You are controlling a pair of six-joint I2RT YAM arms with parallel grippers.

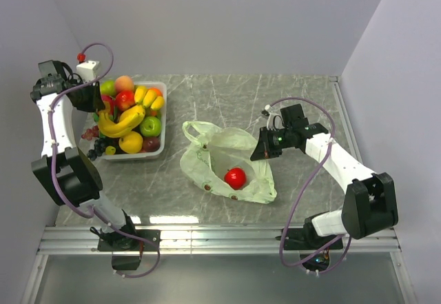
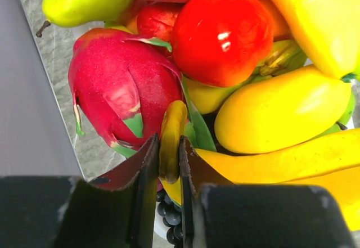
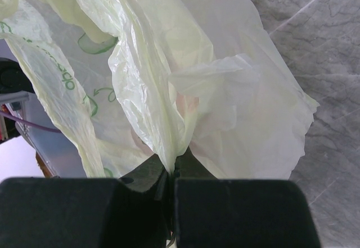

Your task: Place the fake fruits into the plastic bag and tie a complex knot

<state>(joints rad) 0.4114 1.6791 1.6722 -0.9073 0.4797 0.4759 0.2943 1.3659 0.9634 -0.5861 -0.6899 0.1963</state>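
Observation:
The fake fruits fill a clear tray (image 1: 162,87) at the back left, a bunch of bananas (image 1: 124,121) on top. My left gripper (image 1: 93,100) reaches into the tray's left side. Up close, the left gripper (image 2: 169,158) is shut on a yellow banana's stem end (image 2: 171,135), beside a pink dragonfruit (image 2: 121,90) and a red apple (image 2: 222,34). The pale-green plastic bag (image 1: 207,159) lies mid-table with one red apple (image 1: 235,177) inside. My right gripper (image 1: 262,149) holds its right rim; the right gripper (image 3: 171,172) is shut on a gathered fold of the bag (image 3: 197,79). No knot shows.
Dark grapes (image 1: 96,149) hang over the tray's near left corner onto the table. A green pear (image 2: 84,0) and a yellow fruit (image 2: 281,110) crowd around the held banana. Grey walls stand close on the left, back and right.

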